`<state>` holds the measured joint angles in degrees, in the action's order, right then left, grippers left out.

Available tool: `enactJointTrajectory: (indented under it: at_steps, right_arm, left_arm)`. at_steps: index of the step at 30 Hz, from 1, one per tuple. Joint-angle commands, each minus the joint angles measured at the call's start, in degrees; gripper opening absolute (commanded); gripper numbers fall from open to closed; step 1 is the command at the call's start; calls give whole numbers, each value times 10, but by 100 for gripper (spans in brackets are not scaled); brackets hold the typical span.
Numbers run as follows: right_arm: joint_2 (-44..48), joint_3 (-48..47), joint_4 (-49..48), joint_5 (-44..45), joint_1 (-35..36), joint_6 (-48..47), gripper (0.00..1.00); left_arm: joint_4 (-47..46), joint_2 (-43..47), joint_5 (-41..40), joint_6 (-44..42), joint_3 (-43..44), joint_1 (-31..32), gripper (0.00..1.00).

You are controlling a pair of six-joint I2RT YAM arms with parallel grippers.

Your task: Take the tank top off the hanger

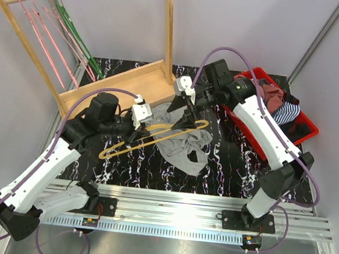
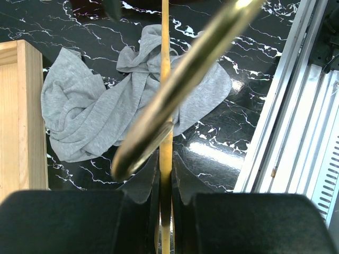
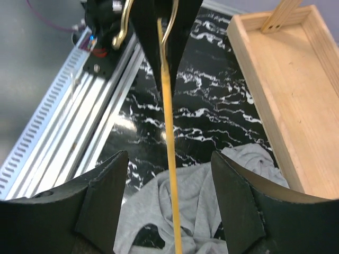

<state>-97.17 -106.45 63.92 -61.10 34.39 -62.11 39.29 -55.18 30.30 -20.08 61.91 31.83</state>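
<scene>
Left fingers (image 2: pixel 79 222) together; right fingers (image 3: pixel 100 201) apart.

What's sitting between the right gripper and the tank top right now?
The yellow hanger: its bar runs between the right gripper's open fingers, with the grey tank top beneath it on the table. The right wrist view shows it.

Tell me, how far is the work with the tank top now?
Mostly done, apparently: the tank top lies crumpled on the table, seemingly off the hanger. In hand: left claw grips the hanger's bar; right claw is open around it. Left: confirm the far end is free.
</scene>
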Motion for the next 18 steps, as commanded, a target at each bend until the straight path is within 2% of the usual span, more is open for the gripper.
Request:
enactJointTrajectory:
  at_steps: [1,3,4,5,18]
  right_arm:
    - [50,-10,-185,-48,5,206,70]
    - [78,33,-263,-46,8,315,73]
    - [87,47,-326,-39,15,344,74]
    - [92,62,-341,-30,19,372,75]
    - [88,49,-337,48,74,405,72]
  left_arm:
    - [-41,3,12,5,13,2,0]
    - [-54,3,13,14,8,2,0]
    - [-59,2,16,20,6,3,0]
    - [-62,2,18,23,5,3,0]
    - [-76,-5,13,49,4,3,0]
